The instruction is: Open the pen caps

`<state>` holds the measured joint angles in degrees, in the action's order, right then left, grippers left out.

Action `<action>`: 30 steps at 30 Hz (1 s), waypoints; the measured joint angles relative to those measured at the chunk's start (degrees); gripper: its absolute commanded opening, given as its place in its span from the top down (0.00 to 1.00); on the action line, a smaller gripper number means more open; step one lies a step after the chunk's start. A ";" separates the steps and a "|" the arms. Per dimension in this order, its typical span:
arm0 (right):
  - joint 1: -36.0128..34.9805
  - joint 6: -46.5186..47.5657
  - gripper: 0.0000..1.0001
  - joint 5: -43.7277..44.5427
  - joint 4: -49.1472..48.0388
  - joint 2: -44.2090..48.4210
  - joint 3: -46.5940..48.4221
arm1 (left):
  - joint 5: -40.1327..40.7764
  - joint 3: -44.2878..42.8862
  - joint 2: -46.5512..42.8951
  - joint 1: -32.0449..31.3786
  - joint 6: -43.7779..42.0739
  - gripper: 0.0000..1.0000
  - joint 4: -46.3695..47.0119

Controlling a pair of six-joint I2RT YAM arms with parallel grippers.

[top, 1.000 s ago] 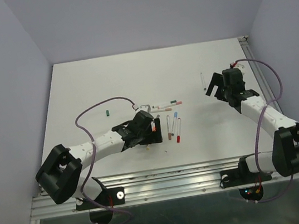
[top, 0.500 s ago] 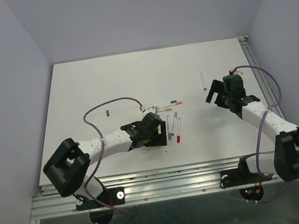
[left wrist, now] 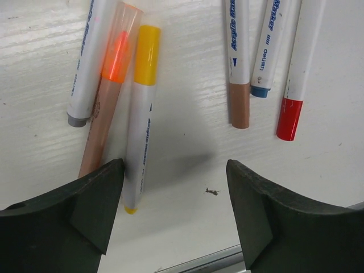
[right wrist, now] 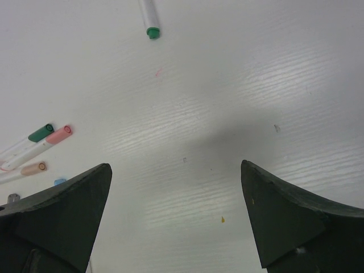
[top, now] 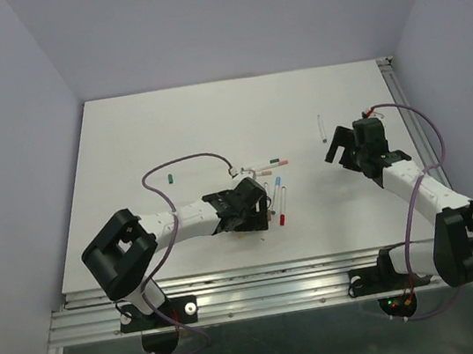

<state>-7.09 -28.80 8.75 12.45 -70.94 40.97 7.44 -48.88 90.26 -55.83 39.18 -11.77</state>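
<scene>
Several capped pens lie in a cluster mid-table (top: 272,191). In the left wrist view I see a yellow cap (left wrist: 148,54), an orange translucent cap (left wrist: 116,51), a brown cap (left wrist: 240,114), a blue cap (left wrist: 260,91) and a red cap (left wrist: 289,118), all but the orange one on white barrels. My left gripper (left wrist: 173,168) is open and empty just above the table, its left finger beside the yellow pen's tail; it also shows in the top view (top: 258,211). My right gripper (right wrist: 176,168) is open and empty over bare table at the right (top: 336,146). Green (right wrist: 41,132) and pink (right wrist: 58,134) caps show at its left.
A loose green cap (top: 170,179) lies left of the cluster. A lone pen with a green end (top: 321,127) lies beyond the right gripper, also in the right wrist view (right wrist: 151,31). A metal rail (top: 269,272) runs along the table's near edge.
My left arm has moved right, bringing its gripper up to the pen cluster. My right gripper drew back slightly early on, then stayed still.
</scene>
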 measured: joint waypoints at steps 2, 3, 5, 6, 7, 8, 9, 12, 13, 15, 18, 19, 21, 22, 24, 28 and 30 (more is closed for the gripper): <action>0.00 0.00 0.00 -0.24 -0.02 0.00 0.00 | 0.85 -1.36 0.94 -0.07 0.44 0.17 -0.87; 0.00 0.00 0.00 -0.26 0.00 0.00 -0.02 | 1.46 -2.05 1.51 -0.09 0.59 0.17 -1.49; 0.00 0.00 0.00 -0.35 -0.02 0.00 -0.02 | 3.17 -4.70 3.28 -0.09 1.18 0.17 -3.26; 0.00 0.00 0.00 -0.42 -0.02 0.00 -0.04 | 4.11 -6.05 4.20 -0.09 1.44 0.18 -4.04; 0.00 0.00 0.00 -0.46 -0.04 0.00 -0.11 | 5.46 -7.74 5.66 -0.07 1.68 0.18 -4.68; 0.00 0.00 0.00 -0.46 -0.04 0.00 -0.20 | 5.84 -8.79 6.58 -0.04 1.75 0.19 -5.03; 0.00 0.00 0.00 -0.48 -0.02 0.00 -0.26 | 6.60 -10.19 7.89 -0.04 1.84 0.19 -5.42; 0.00 0.00 0.00 -0.50 0.00 0.00 -0.31 | 8.33 -12.59 10.34 -0.07 2.01 0.26 -6.69; 0.00 0.00 0.00 -0.52 -0.02 0.00 -0.31 | 8.85 -13.25 11.08 -0.07 2.12 0.33 -7.23; 0.00 0.00 0.00 -0.63 0.00 0.00 -0.31 | 10.43 -15.17 13.11 -0.07 2.40 0.39 -8.70; 0.00 0.02 0.00 -0.72 -0.02 0.00 -0.31 | 11.58 -16.63 14.36 -0.07 2.75 0.40 -9.64; 0.00 0.02 0.00 -0.81 0.00 0.00 -0.31 | 11.76 -16.85 14.53 -0.07 2.91 0.41 -9.88; 0.00 0.02 0.00 -0.90 -0.02 0.00 -0.31 | 12.07 -16.90 14.60 -0.07 3.19 0.42 -10.08; 0.00 0.02 0.00 -0.92 -0.02 0.00 -0.33 | 12.17 -16.90 14.60 -0.07 3.34 0.43 -10.14; 0.00 0.02 0.00 -0.96 -0.02 0.00 -0.33 | 12.46 -16.90 14.60 -0.02 3.74 0.43 -10.29; 0.00 0.02 0.00 -1.29 -0.02 0.00 -0.31 | 13.20 -17.79 15.34 0.04 4.72 0.45 -11.23; 0.00 0.02 0.00 -1.31 -0.02 0.00 -0.31 | 13.55 -18.93 16.15 -0.04 4.96 0.49 -12.15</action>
<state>-7.09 -28.77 7.44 12.43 -70.94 40.66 20.99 -67.81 106.41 -55.88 44.14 -23.92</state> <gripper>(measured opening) 0.999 0.548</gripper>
